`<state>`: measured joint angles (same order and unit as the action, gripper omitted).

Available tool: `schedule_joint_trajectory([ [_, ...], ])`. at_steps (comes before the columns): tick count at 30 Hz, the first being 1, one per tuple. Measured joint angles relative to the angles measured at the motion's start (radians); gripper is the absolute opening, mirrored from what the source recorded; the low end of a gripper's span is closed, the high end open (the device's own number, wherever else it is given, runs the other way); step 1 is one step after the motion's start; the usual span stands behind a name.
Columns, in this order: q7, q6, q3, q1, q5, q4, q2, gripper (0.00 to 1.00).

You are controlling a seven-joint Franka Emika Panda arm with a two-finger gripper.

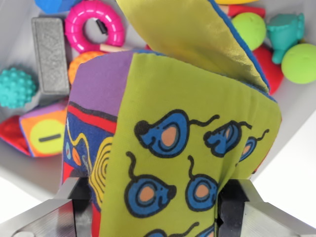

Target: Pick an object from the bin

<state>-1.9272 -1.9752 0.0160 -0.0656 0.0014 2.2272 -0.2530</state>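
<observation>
A soft cloth book (182, 148), lime green with blue mouse prints and purple and orange panels, fills the middle of the wrist view. My gripper (153, 212) is shut on it, its metal fingers (64, 212) pressing the fabric from both sides at the bottom edge. A yellow flap of the book (197, 34) stands up behind. The book hangs above the white bin (19, 168), which holds several toys.
In the bin lie a pink ring (94, 24), a grey block (49, 54), a teal spiky ball (15, 89), an orange-and-purple block (44, 133), green balls (301, 61), a teal figure (286, 29) and a red piece (269, 64).
</observation>
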Motion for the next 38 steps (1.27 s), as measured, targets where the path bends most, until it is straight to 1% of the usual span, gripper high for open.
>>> schedule_joint_trajectory([
  [15,0.000,0.092,0.000,0.000,0.000,-0.076,-0.016,0.00],
  [20,0.000,0.106,0.000,0.000,0.000,-0.089,-0.017,0.00],
  [38,0.000,0.112,-0.001,0.000,0.000,-0.095,-0.016,0.00],
])
